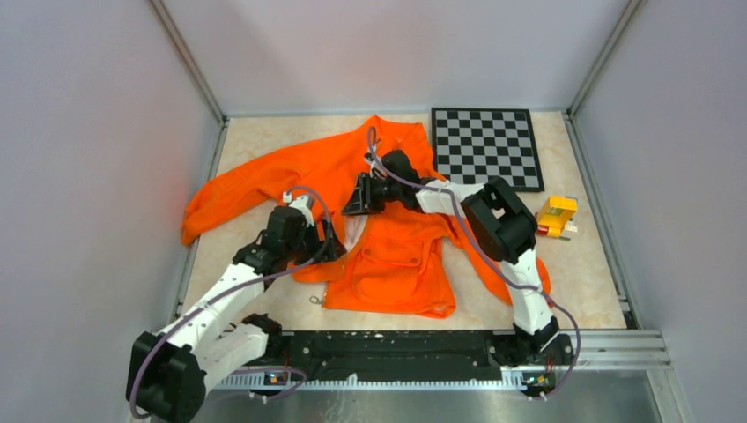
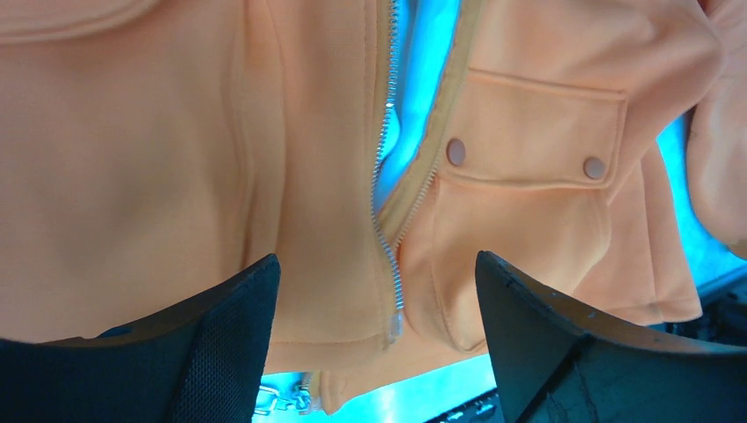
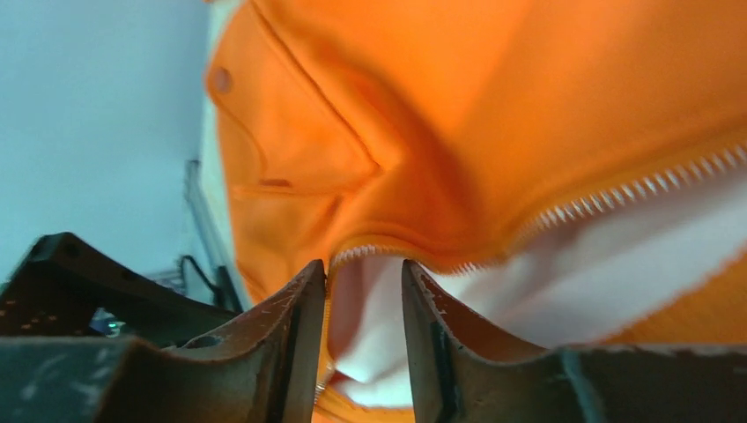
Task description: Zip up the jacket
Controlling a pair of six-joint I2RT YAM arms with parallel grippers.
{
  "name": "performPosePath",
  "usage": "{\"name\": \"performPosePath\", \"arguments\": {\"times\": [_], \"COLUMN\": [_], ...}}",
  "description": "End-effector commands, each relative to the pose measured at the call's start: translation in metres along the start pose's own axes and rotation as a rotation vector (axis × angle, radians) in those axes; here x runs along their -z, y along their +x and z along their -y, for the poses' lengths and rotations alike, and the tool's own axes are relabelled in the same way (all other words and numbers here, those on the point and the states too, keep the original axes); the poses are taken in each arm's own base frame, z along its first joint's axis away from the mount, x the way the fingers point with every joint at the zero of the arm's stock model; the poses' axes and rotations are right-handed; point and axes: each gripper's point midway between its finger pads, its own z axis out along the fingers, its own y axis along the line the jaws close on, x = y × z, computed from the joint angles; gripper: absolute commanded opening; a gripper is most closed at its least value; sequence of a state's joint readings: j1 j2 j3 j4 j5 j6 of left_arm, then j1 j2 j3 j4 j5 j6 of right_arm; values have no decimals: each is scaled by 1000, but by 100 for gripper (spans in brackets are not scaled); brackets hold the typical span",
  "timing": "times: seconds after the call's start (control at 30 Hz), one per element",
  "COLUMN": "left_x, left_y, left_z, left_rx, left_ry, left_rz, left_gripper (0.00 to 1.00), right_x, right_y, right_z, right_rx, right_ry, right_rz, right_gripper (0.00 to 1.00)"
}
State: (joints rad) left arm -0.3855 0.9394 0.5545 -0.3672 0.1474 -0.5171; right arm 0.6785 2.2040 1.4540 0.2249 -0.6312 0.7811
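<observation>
The orange jacket (image 1: pixel 388 256) lies spread on the table, its front partly parted over white lining (image 3: pixel 546 273). My left gripper (image 2: pixel 377 257) is open wide just above the hem. The lower end of one zipper row (image 2: pixel 394 322) lies between its fingers, untouched. A metal zipper pull (image 2: pixel 280 401) sits at the hem edge, below the left finger (image 2: pixel 229 352). My right gripper (image 3: pixel 363 263) hovers higher up the opening with a narrow gap between its fingers. White lining shows in that gap, and a curled zipper edge (image 3: pixel 352 256) lies against the left finger (image 3: pixel 295 335).
A black-and-white chessboard (image 1: pixel 487 145) lies at the back right, beside the jacket's collar. A small yellow toy (image 1: pixel 557 216) sits to the right of the right arm. A flap pocket with two snaps (image 2: pixel 528 132) lies right of the zipper. Grey walls enclose the table.
</observation>
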Motion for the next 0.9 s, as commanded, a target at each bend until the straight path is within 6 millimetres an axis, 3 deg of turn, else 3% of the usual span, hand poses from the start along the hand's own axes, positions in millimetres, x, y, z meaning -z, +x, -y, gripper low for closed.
{"name": "performPosePath", "arguments": {"times": [0.0,0.17,0.3,0.43,0.7,0.87], "left_x": [-2,-11,-12,-10,-20,-32], "left_y": [6,15,18,16,21,24], "left_z": [23,14,4,-10,-28,-34], "left_rx": [32,9,28,31,37,50], "left_ry": [131,105,41,-44,-108,-123], "left_rz": [-37,-70,-101,-85,-54,-58], "left_gripper": [82,67,65,72,66,63], "right_x": [30,62,85,96,86,66], "right_y": [0,23,40,56,101,135], "right_z": [-5,-3,-11,-21,-45,-57], "right_rx": [138,159,178,187,216,223], "right_ry": [124,175,169,145,75,27], "right_rz": [-13,-18,-6,7,-45,-96], "right_gripper": [40,44,44,46,47,47]}}
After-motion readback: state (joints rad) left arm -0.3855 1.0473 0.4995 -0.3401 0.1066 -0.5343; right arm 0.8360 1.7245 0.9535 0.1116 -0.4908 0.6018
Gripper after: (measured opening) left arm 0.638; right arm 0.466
